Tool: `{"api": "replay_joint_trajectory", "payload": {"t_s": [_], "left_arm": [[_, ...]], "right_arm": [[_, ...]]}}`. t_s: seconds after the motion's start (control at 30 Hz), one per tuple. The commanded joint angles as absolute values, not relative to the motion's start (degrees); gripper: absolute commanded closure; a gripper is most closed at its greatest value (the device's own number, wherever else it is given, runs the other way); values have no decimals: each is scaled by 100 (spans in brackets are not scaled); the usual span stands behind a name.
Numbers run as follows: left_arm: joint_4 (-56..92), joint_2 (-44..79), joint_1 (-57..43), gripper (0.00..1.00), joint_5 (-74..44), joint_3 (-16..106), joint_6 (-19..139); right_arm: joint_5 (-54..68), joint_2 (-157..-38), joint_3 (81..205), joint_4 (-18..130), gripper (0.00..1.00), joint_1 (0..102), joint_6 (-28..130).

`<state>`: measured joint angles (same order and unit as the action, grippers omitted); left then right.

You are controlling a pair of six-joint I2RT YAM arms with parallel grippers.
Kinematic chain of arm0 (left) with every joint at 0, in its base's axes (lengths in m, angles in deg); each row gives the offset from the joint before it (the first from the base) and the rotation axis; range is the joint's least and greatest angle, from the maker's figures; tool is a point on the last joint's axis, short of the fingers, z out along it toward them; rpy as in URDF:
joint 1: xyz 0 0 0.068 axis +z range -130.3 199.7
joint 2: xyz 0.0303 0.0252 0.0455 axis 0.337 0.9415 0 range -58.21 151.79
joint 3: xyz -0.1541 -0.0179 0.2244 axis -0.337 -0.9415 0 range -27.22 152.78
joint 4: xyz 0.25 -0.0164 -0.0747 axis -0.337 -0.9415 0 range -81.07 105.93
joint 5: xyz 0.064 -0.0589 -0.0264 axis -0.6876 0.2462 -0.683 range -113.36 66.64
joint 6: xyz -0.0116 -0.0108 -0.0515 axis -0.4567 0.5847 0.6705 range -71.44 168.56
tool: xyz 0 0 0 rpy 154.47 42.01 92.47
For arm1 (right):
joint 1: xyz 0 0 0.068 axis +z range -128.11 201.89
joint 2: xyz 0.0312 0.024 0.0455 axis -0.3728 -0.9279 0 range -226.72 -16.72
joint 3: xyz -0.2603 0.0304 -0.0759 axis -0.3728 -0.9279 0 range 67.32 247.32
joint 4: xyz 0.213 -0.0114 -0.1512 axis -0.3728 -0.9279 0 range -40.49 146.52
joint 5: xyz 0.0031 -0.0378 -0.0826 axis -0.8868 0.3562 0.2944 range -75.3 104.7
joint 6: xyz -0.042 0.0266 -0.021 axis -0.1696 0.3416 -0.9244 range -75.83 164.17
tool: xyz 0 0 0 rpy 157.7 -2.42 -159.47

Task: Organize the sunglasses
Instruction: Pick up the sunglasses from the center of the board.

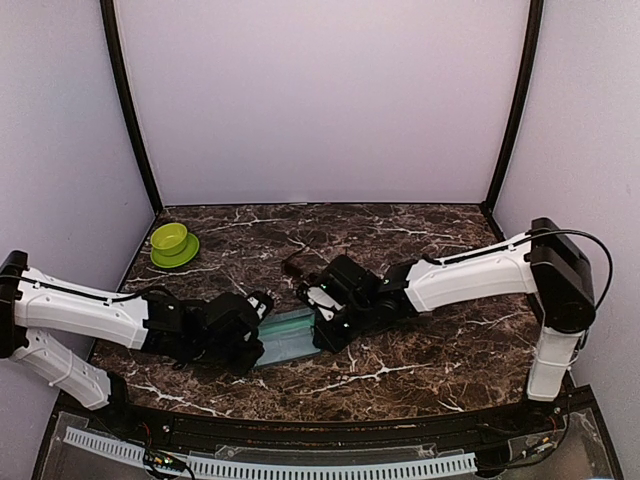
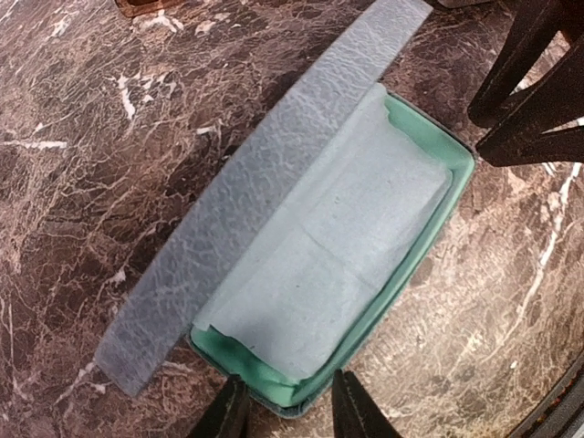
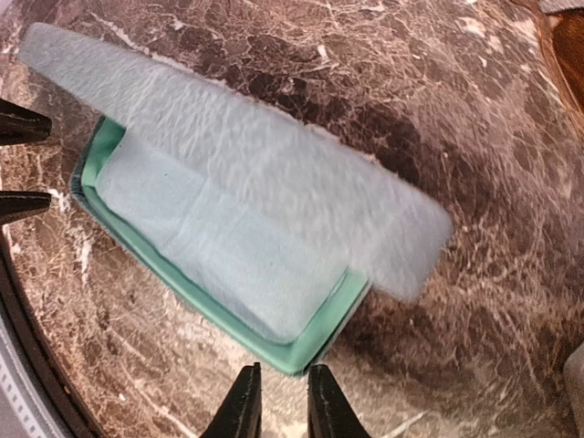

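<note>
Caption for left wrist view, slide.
Open green-lined case holding a light-blue cloth, left gripper at its near end.

Pale lilac walls [image 1: 320, 100] with black corner posts [image 1: 128, 110] enclose a dark brown, white-veined marble table [image 1: 420, 350].

Ahead of the left gripper [image 2: 286, 392], the case [image 2: 429, 128] has a crackled blue-grey lid [image 2: 265, 182], mint-green lining (pale-blue cloth [image 2: 356, 246] inside); table [image 2: 73, 182] brown marble, white-veined.

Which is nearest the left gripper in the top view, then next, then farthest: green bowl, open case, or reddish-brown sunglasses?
1. open case, just ahead of the left gripper.
2. reddish-brown sunglasses, farther back, mid-table.
3. green bowl, back left corner.
</note>
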<state>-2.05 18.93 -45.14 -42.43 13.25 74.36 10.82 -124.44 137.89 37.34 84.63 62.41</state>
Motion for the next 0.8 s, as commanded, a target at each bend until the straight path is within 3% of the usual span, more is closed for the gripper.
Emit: {"api": "replay_joint_trajectory", "payload": {"t_s": [0.0,0.13,0.37,0.5,0.77], "left_arm": [[-233,1370,-4602,65,-4009,1125,7522],[24,723,-4596,60,-3851,981,7408],[11,36,-4362,41,-3854,1187,7159],[-125,123,-4231,37,-3982,1457,7078],[71,363,-4183,36,-4030,1664,6903]], "right_arm": [[999,-11865,13427,3990,79,8505,6381],[1254,-11532,13201,3877,74,8393,6410],[1399,-11167,13294,4036,60,7652,6531],[1449,-11424,13794,4087,46,7074,6709],[1452,-12437,14906,4186,42,6339,7037]]}}
